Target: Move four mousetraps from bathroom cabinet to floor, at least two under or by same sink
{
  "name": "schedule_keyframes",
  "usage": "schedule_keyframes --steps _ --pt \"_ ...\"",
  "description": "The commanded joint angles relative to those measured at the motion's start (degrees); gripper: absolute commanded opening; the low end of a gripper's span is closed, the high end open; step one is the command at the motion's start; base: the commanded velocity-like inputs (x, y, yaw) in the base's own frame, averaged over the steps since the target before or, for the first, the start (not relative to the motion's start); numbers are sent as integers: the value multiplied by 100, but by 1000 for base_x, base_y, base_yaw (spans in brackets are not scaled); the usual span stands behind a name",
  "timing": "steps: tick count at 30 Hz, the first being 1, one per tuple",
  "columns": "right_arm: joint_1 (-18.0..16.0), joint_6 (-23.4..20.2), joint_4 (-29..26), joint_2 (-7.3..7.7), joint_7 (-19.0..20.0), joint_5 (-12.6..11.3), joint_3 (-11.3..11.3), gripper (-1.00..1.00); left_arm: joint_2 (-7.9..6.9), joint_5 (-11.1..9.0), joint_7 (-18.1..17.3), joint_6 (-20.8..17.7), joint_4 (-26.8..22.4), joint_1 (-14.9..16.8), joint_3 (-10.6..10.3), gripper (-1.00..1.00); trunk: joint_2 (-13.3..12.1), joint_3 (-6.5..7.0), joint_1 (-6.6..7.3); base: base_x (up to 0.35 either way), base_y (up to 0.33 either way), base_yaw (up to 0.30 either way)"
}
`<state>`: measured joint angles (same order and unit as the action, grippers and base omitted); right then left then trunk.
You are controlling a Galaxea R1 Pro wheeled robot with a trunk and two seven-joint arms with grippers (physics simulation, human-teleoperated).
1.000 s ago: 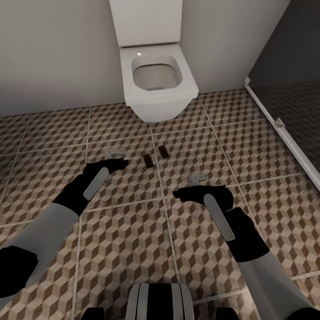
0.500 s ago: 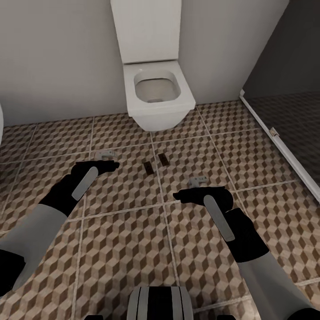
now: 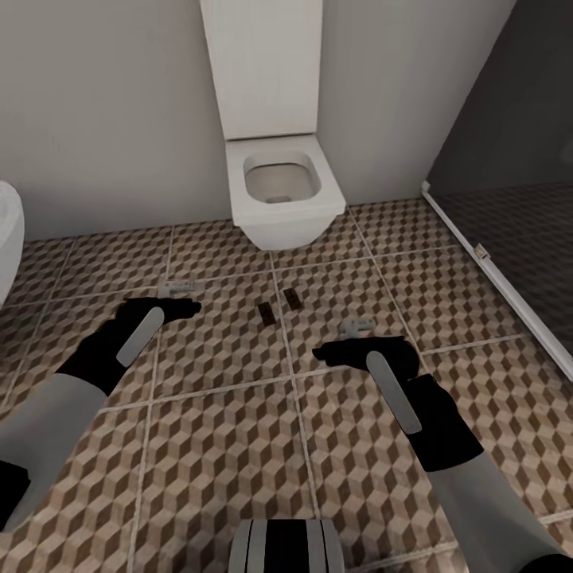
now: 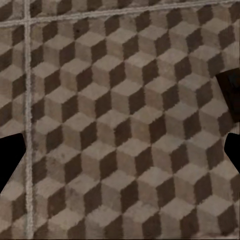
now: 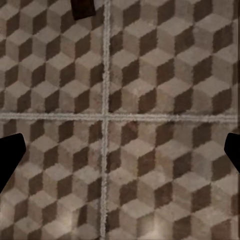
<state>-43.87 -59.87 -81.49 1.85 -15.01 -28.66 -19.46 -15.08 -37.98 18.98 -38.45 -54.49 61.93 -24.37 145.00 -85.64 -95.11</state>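
- Brown-and-cream cube-pattern tiles of the bathroom floor [image 3: 223, 446] spread under a wheeled robot facing a white toilet [image 3: 282, 187] at twelve o'clock, with the dark shower enclosure [image 3: 517, 199] at two o'clock.
- Two small dark mousetraps [image 3: 267, 314] lie flat on the tiles just beside each other, between the arms and a little ahead of them, one either side of a grout line.
- Left gripper [image 3: 181, 296] reaches out at ten o'clock; its wrist view has the black fingers [image 4: 10, 160] at opposite edges, spread wide with bare tile between them.
- Right gripper [image 3: 356, 336] hangs low at one o'clock, likewise wide open and empty; a dark corner of one trap [image 5: 83, 8] shows at the margin of its wrist view.
- Over the past second the whole head view has slid: the toilet sits lower and smaller, and a curved white rim [image 3: 6, 239], possibly the sink, has come in at nine o'clock. That reads as the camera backing or tilting away, not the traps moving.
- Left arm has swung outward toward nine o'clock in that time; the right has barely shifted.
- Judged from this, two traps are down on the floor and released, while neither hand carries another. Whether they lie close enough to a sink cannot be told.
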Motion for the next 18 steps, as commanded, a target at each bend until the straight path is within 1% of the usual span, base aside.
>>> schedule_keyframes --steps 1,3,4,7,8,10,11,14,15,17,18 --pt "-4 -13 -5 5 -60 -57 -12 100 -8 -63 56 -6 -8 4 -24 100 0 19 3 0 0 0" --pt "22 -13 22 9 -66 -55 -13 100 -47 -68 69 -21 3 -101 -26 100 -3 63 8 0 0 0" --pt "22 -13 22 9 -66 -55 -13 100 -47 -68 69 -21 3 -101 -26 100 -4 85 11 0 0 0" --pt "123 -13 107 13 -73 -53 -10 100 -82 -78 87 -51 -8 -335 -25 100 -8 152 19 0 0 0" --pt "123 -13 107 13 -73 -53 -10 100 -82 -78 87 -51 -8 -335 -25 100 -9 174 21 0 0 0" --pt "202 -13 177 16 -76 -53 -3 100 -95 -81 94 -77 -14 -515 -25 100 -12 218 26 0 0 0" --pt "202 -13 177 16 -76 -53 -3 100 -95 -81 94 -77 -14 -515 -25 100 -13 240 29 0 0 0" --pt "299 -13 259 21 -78 -54 6 100 -110 -77 100 -106 -20 -789 -23 100 -17 307 37 0 0 0" --pt "299 -13 259 21 -78 -54 6 100 -110 -77 100 -106 -20 -789 -23 100 -19 329 39 0 0 0" --pt "373 -13 299 26 -79 -53 12 100 -116 -74 102 -117 -25 -979 -20 100 -21 373 44 0 0 0" --pt "461 -13 336 30 -76 -53 15 100 -120 -69 105 -124 -29 -1151 -18 100 -23 396 47 0 0 0"
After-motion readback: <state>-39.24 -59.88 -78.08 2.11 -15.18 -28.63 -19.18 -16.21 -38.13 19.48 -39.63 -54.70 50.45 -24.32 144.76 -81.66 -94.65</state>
